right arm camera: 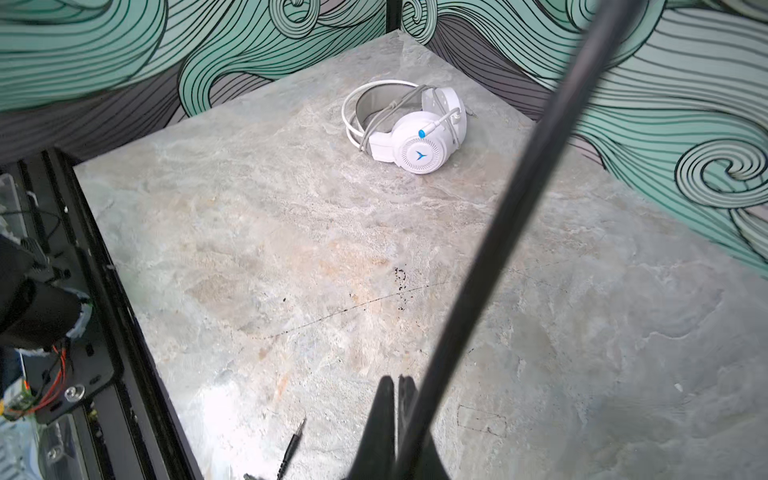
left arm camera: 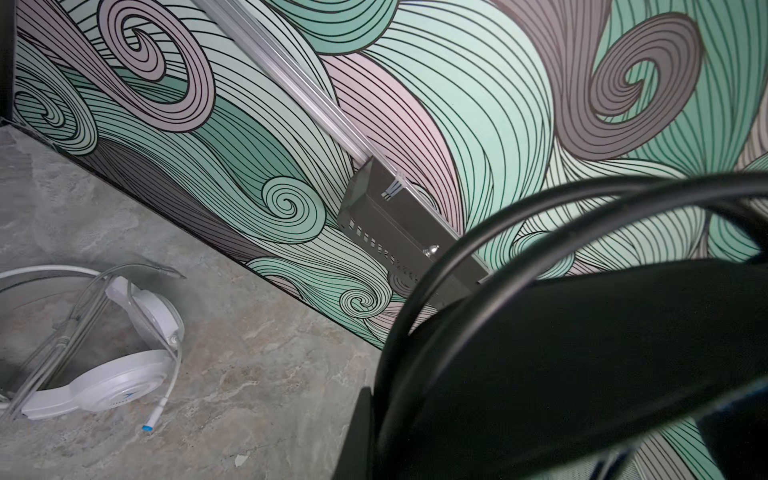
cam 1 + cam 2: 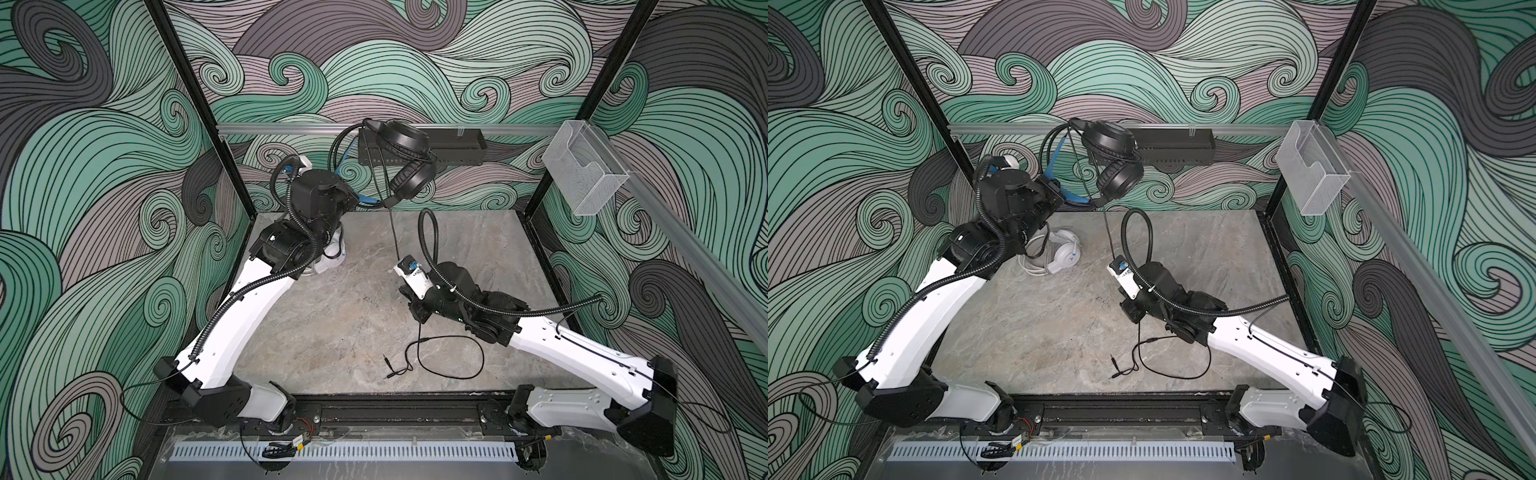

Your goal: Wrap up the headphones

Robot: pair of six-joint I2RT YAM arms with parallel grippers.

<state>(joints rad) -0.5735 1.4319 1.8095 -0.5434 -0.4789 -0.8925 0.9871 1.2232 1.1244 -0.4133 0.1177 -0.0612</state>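
One headset (image 3: 409, 160) (black) aloft; right gripper (image 1: 397, 380) pinching cord (image 1: 519, 199).

Table (image 3: 332, 316) looks like matt grey stone, slightly mottled. White headset (image 1: 419, 145) at 10 o'clock is glossy smooth plastic; black headset (image 3: 405, 139) matt, cushions (image 3: 411, 176) wrinkly leatherette-looking. Silver-grey wire-mesh box (image 3: 582, 174) at 2 o'clock.

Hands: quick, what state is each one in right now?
Left hand: closed, holding the black headset by its headband.
Right hand: closed on the black cord.
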